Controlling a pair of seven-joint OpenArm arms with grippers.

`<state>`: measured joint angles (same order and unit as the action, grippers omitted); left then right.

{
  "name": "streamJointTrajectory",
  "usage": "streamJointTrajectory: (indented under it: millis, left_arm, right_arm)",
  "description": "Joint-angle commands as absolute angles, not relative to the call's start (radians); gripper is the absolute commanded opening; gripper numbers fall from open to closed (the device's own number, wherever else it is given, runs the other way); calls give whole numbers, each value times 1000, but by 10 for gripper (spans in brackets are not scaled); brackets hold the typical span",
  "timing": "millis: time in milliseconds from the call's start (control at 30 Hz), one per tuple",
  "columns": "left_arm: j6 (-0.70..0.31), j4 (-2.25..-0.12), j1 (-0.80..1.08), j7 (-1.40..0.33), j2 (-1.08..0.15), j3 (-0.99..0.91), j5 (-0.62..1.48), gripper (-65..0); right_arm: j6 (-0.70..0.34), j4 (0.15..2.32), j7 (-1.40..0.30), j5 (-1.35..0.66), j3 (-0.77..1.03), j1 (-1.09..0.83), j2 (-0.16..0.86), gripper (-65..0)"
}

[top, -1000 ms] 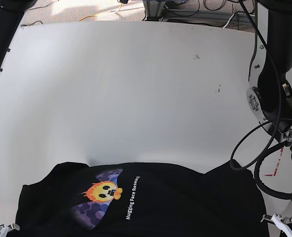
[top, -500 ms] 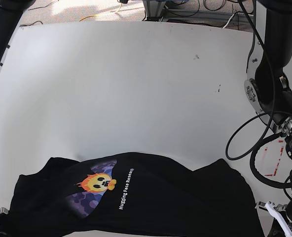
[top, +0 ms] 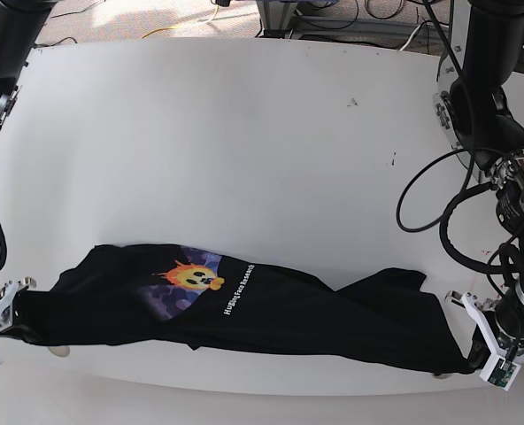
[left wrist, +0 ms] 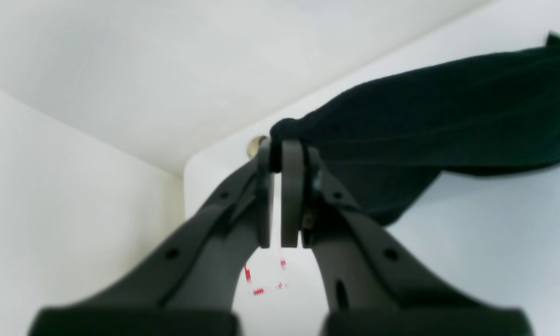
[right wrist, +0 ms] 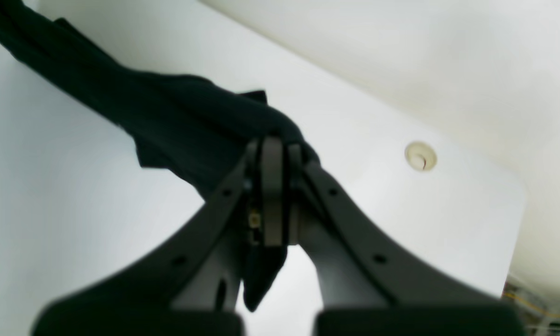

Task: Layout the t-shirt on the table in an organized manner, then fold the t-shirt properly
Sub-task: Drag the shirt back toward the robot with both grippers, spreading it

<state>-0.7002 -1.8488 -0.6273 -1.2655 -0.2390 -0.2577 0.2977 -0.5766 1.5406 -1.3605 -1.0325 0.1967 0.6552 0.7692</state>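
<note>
Both fingers pinch the t-shirt (top: 271,310), left fingers (left wrist: 280,154) and right fingers (right wrist: 272,154) clamped on opposite ends, cloth stretched over the worktop (top: 244,133) near edge; best to keep tension even and lower it flat without bunching.

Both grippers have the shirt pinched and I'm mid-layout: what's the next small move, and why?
Probably carry both grips toward the table's far side and lower. The left gripper and right gripper are shut on the t-shirt, which is stretched but bunched near the front edge.
</note>
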Motion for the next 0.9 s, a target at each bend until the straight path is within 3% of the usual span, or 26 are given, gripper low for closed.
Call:
streamJointTrajectory:
  millis: [0,867]
  left_arm:
    - [-698,-1868,-628,-1241,-245,-257,308,-650]
    - [-698,-1994,-189,-1311,-243,-337,311,-650]
  right_arm:
    - [-575,1586,-1340,-1030,239,624,763,-650]
    - [-575,1888,-1342,-1032,466,42,630,-650]
